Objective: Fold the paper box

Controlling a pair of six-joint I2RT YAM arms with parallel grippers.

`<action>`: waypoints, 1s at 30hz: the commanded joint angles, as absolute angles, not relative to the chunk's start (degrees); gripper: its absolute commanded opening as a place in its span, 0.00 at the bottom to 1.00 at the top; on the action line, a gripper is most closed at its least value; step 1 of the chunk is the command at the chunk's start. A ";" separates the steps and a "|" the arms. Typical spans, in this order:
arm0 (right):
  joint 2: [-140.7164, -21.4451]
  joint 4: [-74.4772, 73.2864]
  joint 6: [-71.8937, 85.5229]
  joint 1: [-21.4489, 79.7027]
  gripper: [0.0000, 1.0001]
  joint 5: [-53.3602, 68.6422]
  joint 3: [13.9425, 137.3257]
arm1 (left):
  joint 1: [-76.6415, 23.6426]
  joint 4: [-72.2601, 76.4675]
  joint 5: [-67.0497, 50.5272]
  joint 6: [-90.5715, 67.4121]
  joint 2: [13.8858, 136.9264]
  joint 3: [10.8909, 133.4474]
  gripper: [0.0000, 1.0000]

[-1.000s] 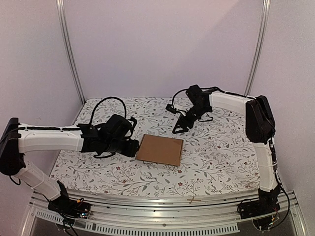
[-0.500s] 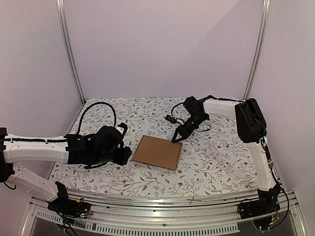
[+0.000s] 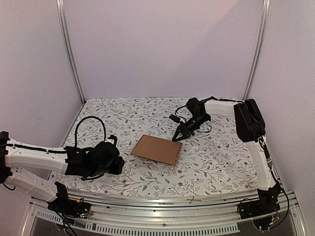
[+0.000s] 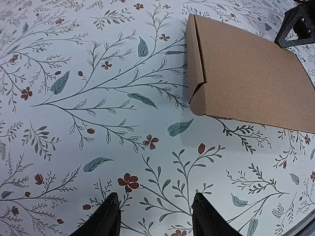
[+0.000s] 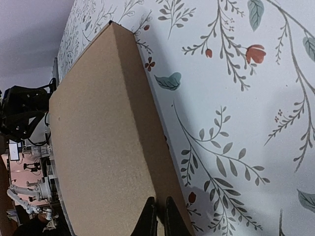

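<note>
Desk (image 3: pixel 221 162) with a floral cover, seen from above and from both wrists. The box (image 3: pixel 156 149), plain brown cardboard folded into a thin closed rectangle, sits tilted near the middle of the desk, its near edge raised and its long sides running slightly askew to the desk's edges. In the left wrist view the box (image 4: pixel 246 83) fills the upper right, and its near short end shows a folded side wall with a rounded corner flap tucked against the top panel. The left arm (image 3: pixel 39 153) reaches low along the near left part of the desk; the left fingers (image 3: pixel 119 166) point toward the box but stand well apart from it. The same fingers (image 4: pixel 109 219) appear at the bottom of their own view, spread wide with only the patterned desk (image 4: pixel 74 98) between them. The right arm (image 3: pixel 248 123) bends in from the right, and the right fingers (image 3: pixel 176 138) come down at the box's far right corner. In the right wrist view these fingers (image 5: pixel 149 219) are drawn together to a thin slit, with nothing visible between them, directly over the box (image 5: pixel 108 142) at its edge beside the desk (image 5: pixel 236 123). Whether the tips touch the cardboard cannot be told.
</note>
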State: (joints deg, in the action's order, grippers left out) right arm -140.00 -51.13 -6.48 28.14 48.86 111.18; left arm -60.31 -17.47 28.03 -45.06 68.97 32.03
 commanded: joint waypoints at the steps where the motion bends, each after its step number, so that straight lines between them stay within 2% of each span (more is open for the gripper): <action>1: -142.93 -52.75 -4.39 27.51 0.05 39.46 109.35 | -61.17 -11.07 29.05 -54.79 70.97 28.20 0.50; 9: -142.93 -53.11 -3.77 27.52 0.05 38.39 109.76 | -62.38 5.32 28.85 -63.35 85.00 27.82 0.46; 17: -142.49 -55.54 -4.40 27.84 0.04 33.96 109.85 | -70.18 10.69 41.09 -74.34 90.97 27.48 0.47; 25: -142.44 -55.83 -3.52 27.97 0.04 35.85 109.86 | -71.29 44.57 49.30 -61.02 105.03 27.25 0.48; 30: -140.79 -54.34 -3.86 27.94 0.05 37.77 109.03 | -69.24 50.53 48.90 -56.39 109.55 29.96 0.48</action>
